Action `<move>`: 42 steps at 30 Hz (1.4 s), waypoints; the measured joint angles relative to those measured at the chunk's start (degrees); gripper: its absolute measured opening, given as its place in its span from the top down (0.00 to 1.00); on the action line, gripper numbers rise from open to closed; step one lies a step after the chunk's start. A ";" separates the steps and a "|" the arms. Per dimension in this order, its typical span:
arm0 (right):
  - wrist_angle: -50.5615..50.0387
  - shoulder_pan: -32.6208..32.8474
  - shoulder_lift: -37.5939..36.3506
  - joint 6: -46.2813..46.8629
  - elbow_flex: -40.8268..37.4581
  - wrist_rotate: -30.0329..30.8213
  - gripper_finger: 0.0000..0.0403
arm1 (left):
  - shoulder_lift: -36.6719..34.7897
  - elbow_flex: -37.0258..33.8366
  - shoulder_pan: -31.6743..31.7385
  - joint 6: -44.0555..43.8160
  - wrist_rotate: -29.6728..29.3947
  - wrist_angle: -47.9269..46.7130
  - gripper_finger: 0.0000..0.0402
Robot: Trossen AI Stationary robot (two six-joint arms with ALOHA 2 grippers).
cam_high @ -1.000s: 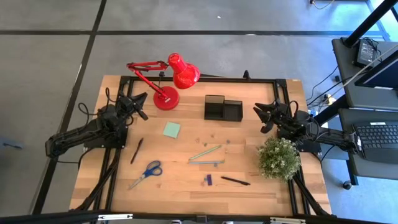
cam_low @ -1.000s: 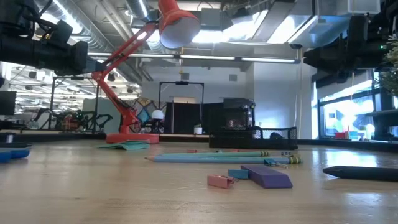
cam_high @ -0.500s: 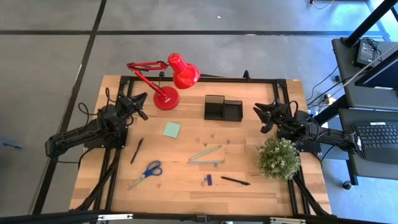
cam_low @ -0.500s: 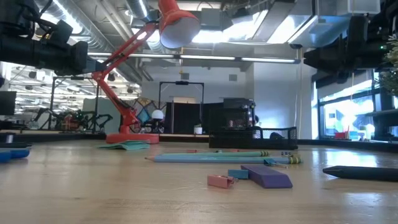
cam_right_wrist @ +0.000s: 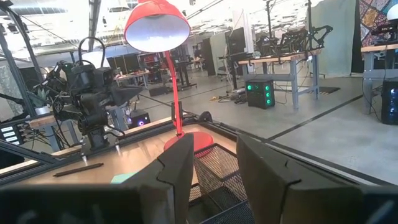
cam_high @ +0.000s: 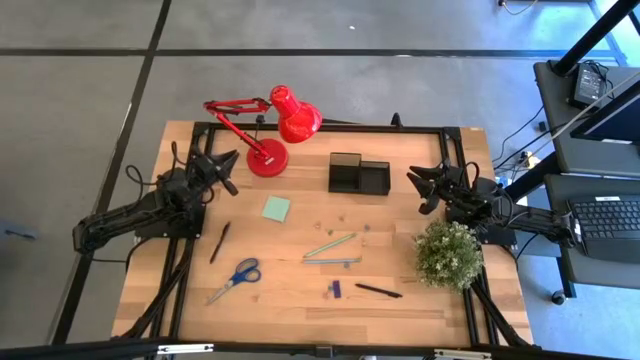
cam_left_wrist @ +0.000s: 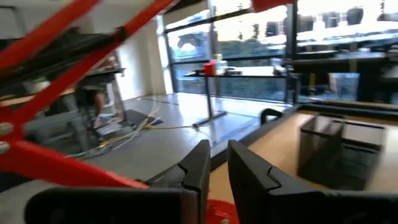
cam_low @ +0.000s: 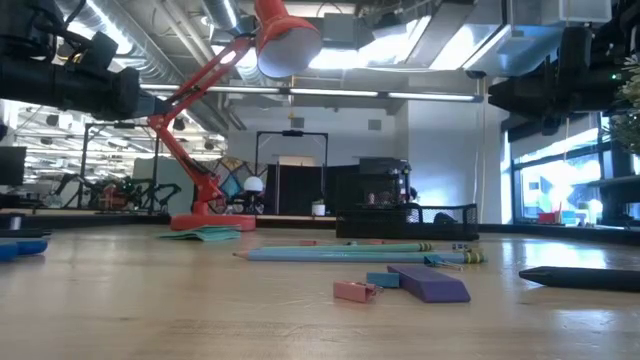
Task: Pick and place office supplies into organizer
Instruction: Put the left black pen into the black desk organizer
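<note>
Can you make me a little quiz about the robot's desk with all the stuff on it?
1. True or false: the scissors are already inside the organizer.
2. What lies nearest the purple piece? A) sticky-note pad B) black pen C) red lamp
3. Fill in: the left end effector hangs beside the lamp's ____.

Key:
1. False; they lie on the table, like every supply.
2. B.
3. Base. The right end effector waits open beside the organizer.

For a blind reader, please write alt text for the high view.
A wooden table seen from above holds scattered supplies: scissors, a sticky pad, pens and pencils, near a black organizer. Both arms wait at the sides, left gripper nearly closed and right gripper partly open.
</note>
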 joint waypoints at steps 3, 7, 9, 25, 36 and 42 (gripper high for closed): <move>-0.02 -0.01 0.01 0.06 0.00 0.00 0.69 | 0.00 -0.01 0.00 1.04 5.69 0.32 0.79; -0.04 0.00 0.00 1.55 0.00 0.00 0.69 | 0.00 -0.01 -0.02 1.25 13.13 0.33 0.68; -0.04 0.01 0.01 1.64 0.00 0.00 0.69 | 0.00 0.01 -0.02 0.66 16.21 0.62 0.64; -0.02 0.00 0.01 1.27 -0.01 0.00 0.69 | 0.00 0.12 -0.02 1.15 21.46 1.68 0.59; 0.00 0.01 0.01 1.28 0.00 0.00 0.69 | 0.00 0.16 -0.02 0.77 18.19 1.66 0.59; 0.00 -0.01 0.01 1.10 0.02 0.00 0.69 | 0.00 0.16 -0.02 0.10 18.14 1.64 0.59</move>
